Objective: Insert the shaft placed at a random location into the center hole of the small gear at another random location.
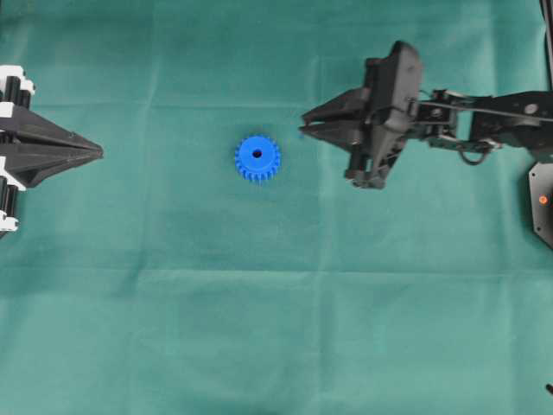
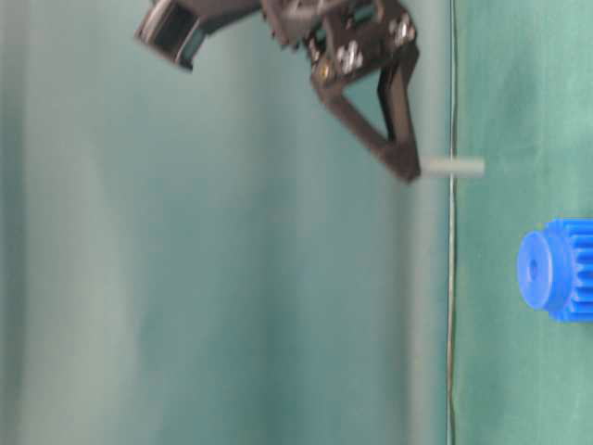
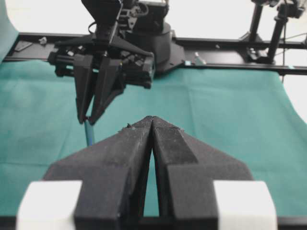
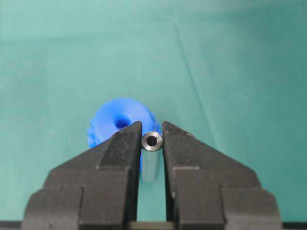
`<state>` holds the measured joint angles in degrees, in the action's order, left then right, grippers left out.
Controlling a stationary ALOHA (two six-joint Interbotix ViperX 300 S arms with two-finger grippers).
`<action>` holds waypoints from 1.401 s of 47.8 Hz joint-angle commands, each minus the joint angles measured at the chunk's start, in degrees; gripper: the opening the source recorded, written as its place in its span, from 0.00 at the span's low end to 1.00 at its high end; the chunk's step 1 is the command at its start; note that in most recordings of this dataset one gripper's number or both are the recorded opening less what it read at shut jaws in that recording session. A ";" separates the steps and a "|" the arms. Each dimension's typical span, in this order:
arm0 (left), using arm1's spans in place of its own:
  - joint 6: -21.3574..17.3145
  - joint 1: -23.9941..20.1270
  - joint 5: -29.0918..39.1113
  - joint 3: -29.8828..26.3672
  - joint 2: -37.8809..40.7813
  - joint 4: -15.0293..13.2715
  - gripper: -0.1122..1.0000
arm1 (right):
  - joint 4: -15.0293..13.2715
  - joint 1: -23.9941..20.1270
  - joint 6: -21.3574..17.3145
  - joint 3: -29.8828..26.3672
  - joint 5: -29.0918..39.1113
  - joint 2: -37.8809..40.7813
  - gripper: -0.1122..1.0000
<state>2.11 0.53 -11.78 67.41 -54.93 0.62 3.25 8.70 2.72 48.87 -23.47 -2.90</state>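
Roughly halfway: the right gripper had the shaft pinched between its jaws, lifted off the green cloth — pickup done. Small gear lay flat mid-table, center hole empty, shaft not yet over it. Left gripper sat idle, jaws pressed together — alignment and insertion left.

The blue toothed gear lies flat near the tabletop's middle, its dark center hole facing up. The short grey pin hangs upright above the tabletop, pinched between the right claw's fingertips.
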 commanded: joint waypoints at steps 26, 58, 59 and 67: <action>0.09 0.09 -0.26 -0.88 0.44 0.09 0.10 | 0.18 -2.55 0.62 -10.37 1.14 4.92 0.22; 0.09 0.09 -0.18 -0.79 0.44 0.09 0.10 | 0.26 -2.55 0.62 -11.51 0.62 9.58 0.22; 0.09 0.09 -0.18 -0.79 0.44 0.09 0.10 | 0.26 -2.55 0.62 -11.51 0.62 9.76 0.22; 0.09 0.09 -0.18 -0.70 0.44 0.18 0.10 | 0.26 -2.55 0.62 -11.51 0.09 10.55 0.22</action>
<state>2.11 0.53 -11.78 67.41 -54.93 0.62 3.34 6.33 2.72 38.67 -22.41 8.35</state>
